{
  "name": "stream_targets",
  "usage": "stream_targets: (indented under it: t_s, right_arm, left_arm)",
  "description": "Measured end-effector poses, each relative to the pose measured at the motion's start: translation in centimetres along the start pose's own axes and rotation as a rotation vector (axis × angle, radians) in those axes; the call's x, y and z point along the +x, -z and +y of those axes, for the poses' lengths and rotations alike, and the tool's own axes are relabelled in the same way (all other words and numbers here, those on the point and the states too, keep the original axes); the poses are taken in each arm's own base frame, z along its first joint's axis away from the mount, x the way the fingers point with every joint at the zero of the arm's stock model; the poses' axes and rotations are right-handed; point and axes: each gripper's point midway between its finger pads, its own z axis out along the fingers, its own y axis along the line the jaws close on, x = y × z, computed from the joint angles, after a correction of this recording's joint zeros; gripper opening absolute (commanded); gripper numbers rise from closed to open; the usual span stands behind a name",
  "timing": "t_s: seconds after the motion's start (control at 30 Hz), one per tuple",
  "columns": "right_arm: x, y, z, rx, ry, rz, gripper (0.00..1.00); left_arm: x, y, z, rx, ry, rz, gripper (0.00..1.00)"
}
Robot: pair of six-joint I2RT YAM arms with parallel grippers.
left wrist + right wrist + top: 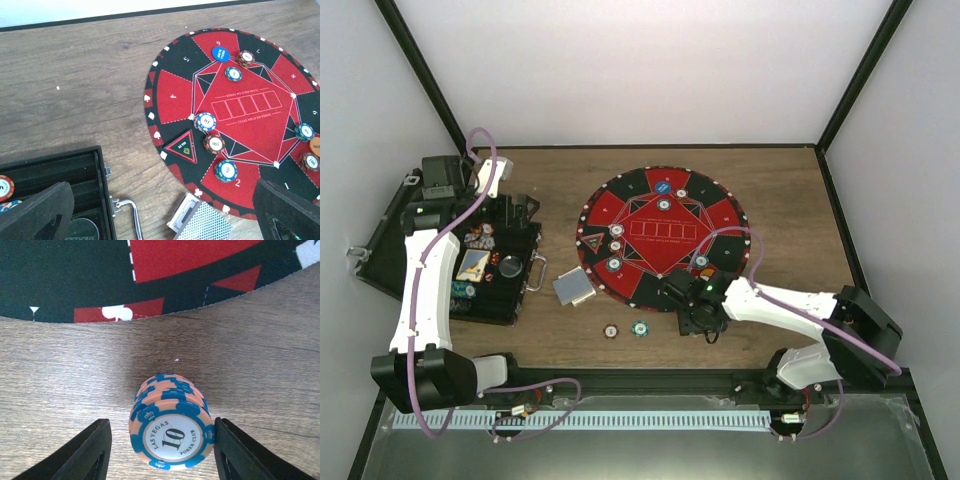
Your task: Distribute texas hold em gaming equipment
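Observation:
A stack of peach-and-blue "10" poker chips (172,432) stands on the wood just off the near edge of the round red-and-black poker mat (165,260). My right gripper (162,452) is open around the stack; its right finger (235,455) touches the rim and the left finger stands apart. In the top view the right gripper (698,318) hides the stack. My left gripper (165,220) is open and empty above the case's edge (100,175). Several chip stacks (205,121) and a blue disc (220,53) lie on the mat (175,95). A grey-backed card deck (205,224) lies beside it.
The black hinged case (525,290) lies open at the left, chips inside, its metal handle (131,215) toward the mat. Two loose chips (610,330) (639,327) lie on the wood near the front. An "all in" triangle (182,146) and an orange disc (316,146) sit on the mat.

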Motion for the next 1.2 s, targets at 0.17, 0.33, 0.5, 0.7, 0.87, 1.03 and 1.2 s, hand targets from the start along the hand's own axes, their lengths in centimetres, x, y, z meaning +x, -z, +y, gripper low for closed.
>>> stream_targets:
  t_s: [0.17, 0.33, 0.5, 0.7, 0.87, 1.03, 1.2]
  right_arm:
    - [0.1, -0.2, -0.1, 0.008, 0.001, 0.007, 0.53]
    - [0.3, -0.4, -0.2, 0.021, 0.000, 0.014, 0.49]
    - [0.4, -0.6, -0.3, 0.034, 0.001, 0.018, 0.39]
    - [0.4, -0.5, -0.4, 0.039, -0.006, 0.016, 0.34]
    - [0.5, -0.2, -0.8, 0.062, -0.003, 0.025, 0.34]
    - [-0.1, 0.7, -0.4, 0.052, -0.003, 0.010, 0.34]
    - [-0.6, 1.5, -0.2, 0.051, 0.002, -0.001, 0.34]
  left_arm:
    - [0.0, 0.0, 0.0, -0.001, 0.000, 0.000, 1.00]
    - [0.0, 0.0, 0.1, -0.004, 0.000, 0.001, 1.00]
    - [0.0, 0.0, 0.1, -0.004, 0.000, 0.001, 1.00]
    - [0.0, 0.0, 0.1, -0.004, -0.001, 0.001, 1.00]
    - [0.0, 0.0, 0.1, -0.004, 0.000, 0.001, 1.00]
    - [0.0, 0.0, 0.1, -0.004, -0.001, 0.001, 1.00]
    - [0.0, 0.0, 0.1, -0.004, -0.001, 0.001, 1.00]
